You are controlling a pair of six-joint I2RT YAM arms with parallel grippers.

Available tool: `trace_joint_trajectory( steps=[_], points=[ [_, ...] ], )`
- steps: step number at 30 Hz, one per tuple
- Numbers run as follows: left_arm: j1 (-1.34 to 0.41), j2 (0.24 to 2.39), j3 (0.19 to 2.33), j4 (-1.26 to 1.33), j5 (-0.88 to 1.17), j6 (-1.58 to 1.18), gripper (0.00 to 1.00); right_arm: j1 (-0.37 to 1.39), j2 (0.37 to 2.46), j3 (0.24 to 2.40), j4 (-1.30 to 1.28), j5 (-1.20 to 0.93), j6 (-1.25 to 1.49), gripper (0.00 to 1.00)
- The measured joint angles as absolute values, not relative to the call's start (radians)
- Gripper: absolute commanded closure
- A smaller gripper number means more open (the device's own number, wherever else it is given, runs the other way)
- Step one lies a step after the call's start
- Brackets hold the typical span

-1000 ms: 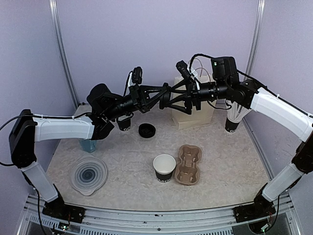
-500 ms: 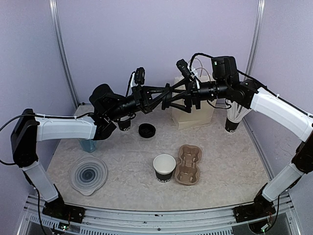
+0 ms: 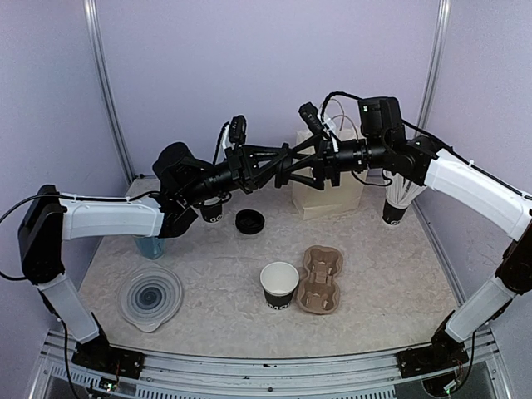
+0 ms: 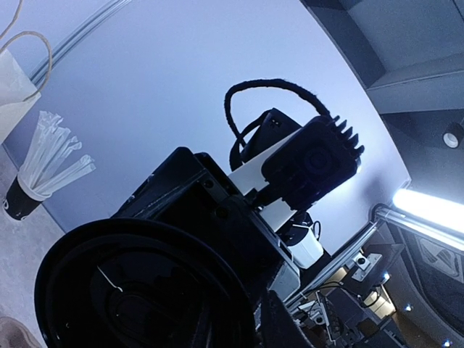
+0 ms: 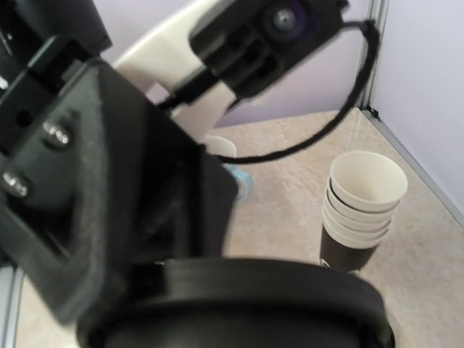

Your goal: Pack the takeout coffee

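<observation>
Takeout coffee cup [image 3: 279, 285] stands lidless on the table [image 3: 391, 274] beside the carrier tray [image 3: 322, 279]; a black lid [image 4: 130, 290] hangs between left gripper [image 3: 268, 163] and right gripper [image 3: 293, 163], and I cannot tell which pinches it, so neither should release before the other holds firmly.

The table [image 3: 399, 274] is seen as beige with pale marbled veining. The open cup [image 3: 278, 285] is black outside and white inside, and is marked with small white lettering. The carrier tray [image 3: 322, 279] is brown. The lid [image 3: 249, 221] is plain black. The stacked cups [image 5: 362, 217] are black with white insides. White straws [image 3: 405, 187] are set against a black cup [image 3: 394, 214]. The paper bag [image 3: 328, 199] is cream. The dish [image 3: 150, 296] is translucent and patterned with concentric rings. The arms [image 3: 108, 218] are white with black joints, and the walls [image 3: 266, 66] are pale lilac.
</observation>
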State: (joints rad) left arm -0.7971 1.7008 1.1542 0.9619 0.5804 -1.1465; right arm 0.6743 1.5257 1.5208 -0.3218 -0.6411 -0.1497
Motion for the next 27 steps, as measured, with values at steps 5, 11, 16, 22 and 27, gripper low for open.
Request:
trace_joint_trajectory(
  steps=[5, 11, 16, 22, 27],
  points=[
    [-0.786, 1.673, 1.145, 0.839, 0.556, -1.09, 0.42, 0.674, 1.526, 1.504, -0.341, -0.609, -0.196, 0.38],
    [-0.78, 1.516, 1.135, 0.439, 0.436, -0.842, 0.37, 0.668, 1.508, 1.473, -0.428, -0.582, -0.326, 0.37],
    [-0.769, 1.358, 1.112, 0.14, 0.262, -0.64, 0.38, 0.667, 1.509, 1.516, -0.626, -0.629, -0.51, 0.36],
    [-0.755, 1.301, 0.974, -0.038, 0.103, -0.537, 0.38, 0.7, 1.576, 1.667, -0.887, -0.643, -0.715, 0.36],
    [-0.751, 1.298, 0.899, -0.101, 0.056, -0.528, 0.39, 0.785, 1.652, 1.695, -1.005, -0.567, -0.792, 0.36]
  ],
)
